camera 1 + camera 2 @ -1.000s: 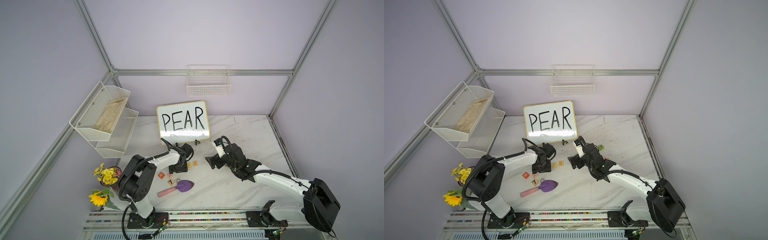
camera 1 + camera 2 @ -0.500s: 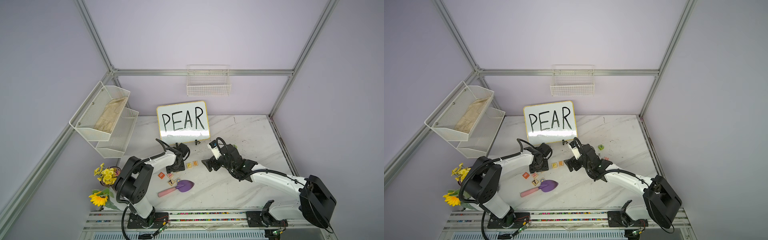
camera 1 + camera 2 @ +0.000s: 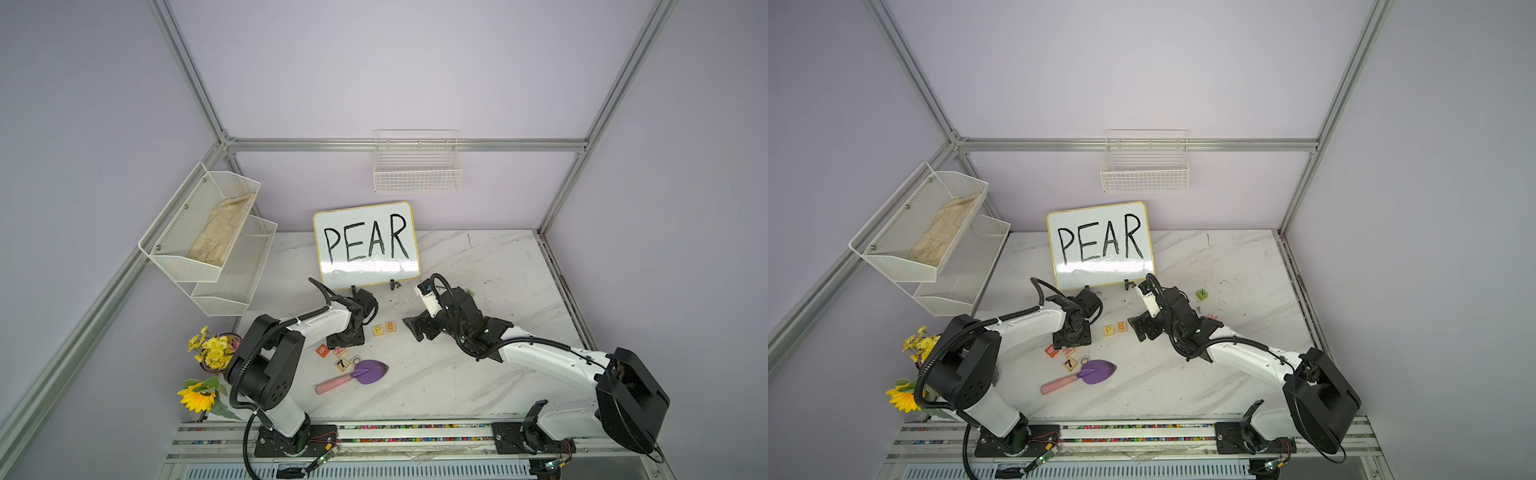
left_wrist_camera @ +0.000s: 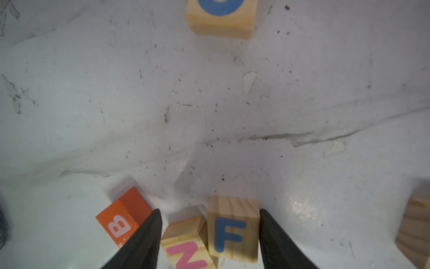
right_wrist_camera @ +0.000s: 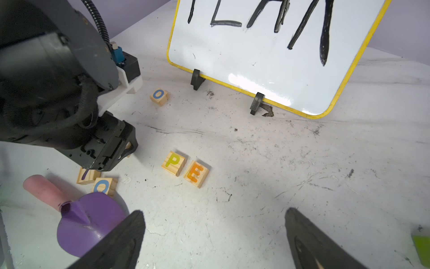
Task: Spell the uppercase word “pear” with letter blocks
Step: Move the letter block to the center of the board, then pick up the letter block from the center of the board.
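Observation:
Two letter blocks lie side by side mid-table, a yellow P (image 3: 378, 330) (image 5: 174, 163) and an orange E (image 3: 390, 326) (image 5: 196, 174). My left gripper (image 3: 345, 338) (image 4: 209, 223) points down just left of them, over a block cluster. Its jaws stand partly open around a blue F block (image 4: 232, 229) and a pink N block (image 4: 186, 246); the F block lies against one finger. My right gripper (image 3: 411, 328) (image 5: 215, 221) hangs wide open over bare table right of the E, holding nothing.
An orange B block (image 3: 322, 350), a 7 block (image 3: 341, 364) and a purple scoop with a pink handle (image 3: 353, 376) lie in front. A blue O block (image 5: 159, 96) and the PEAR whiteboard (image 3: 365, 245) stand behind. A green N block (image 3: 1202, 294) sits behind the right arm.
My left gripper has shifted slightly left over the block cluster. The right gripper has shifted slightly left toward the E block, jaws unchanged.

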Controlling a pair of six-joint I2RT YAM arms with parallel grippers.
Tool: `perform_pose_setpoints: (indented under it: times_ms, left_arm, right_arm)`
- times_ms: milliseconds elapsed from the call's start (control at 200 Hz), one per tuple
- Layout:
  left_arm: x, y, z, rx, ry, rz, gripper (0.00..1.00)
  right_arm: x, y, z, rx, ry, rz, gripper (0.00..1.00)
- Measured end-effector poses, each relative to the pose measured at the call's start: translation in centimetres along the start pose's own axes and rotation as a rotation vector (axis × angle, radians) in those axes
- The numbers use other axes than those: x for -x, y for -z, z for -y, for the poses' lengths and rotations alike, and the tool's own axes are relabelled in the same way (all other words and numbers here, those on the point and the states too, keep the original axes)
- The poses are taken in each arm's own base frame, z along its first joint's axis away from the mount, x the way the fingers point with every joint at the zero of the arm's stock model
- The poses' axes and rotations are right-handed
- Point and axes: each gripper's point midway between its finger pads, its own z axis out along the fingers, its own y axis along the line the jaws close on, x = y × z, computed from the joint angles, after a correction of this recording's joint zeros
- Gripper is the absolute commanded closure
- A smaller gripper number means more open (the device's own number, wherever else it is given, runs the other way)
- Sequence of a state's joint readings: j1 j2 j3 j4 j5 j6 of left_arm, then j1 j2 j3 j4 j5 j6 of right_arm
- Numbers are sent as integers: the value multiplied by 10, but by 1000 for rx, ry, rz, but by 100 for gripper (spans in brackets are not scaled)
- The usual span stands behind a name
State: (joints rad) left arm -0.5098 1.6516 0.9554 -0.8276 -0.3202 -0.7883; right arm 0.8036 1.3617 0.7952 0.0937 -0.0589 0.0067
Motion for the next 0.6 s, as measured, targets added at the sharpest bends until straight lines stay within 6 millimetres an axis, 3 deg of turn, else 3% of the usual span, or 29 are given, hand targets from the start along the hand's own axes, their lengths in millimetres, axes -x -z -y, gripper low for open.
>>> perform_pose_setpoints:
  times_ms: [115, 240, 465, 600]
  left_arm:
    - [-2, 3, -2, 3, -16, -5, 35]
    - [6, 19, -1, -42, -19, 28, 33]
    - [53, 80, 26, -236, -12, 197, 28]
    - [69, 100, 47, -346, -49, 254, 27]
  right_arm:
    - [9, 1, 8, -48, -10, 20, 3]
    - [27, 5, 22, -136, -29, 61, 3]
    - [36, 4, 51, -315, -73, 66, 3]
    - [35, 8, 74, -438, -109, 48, 3]
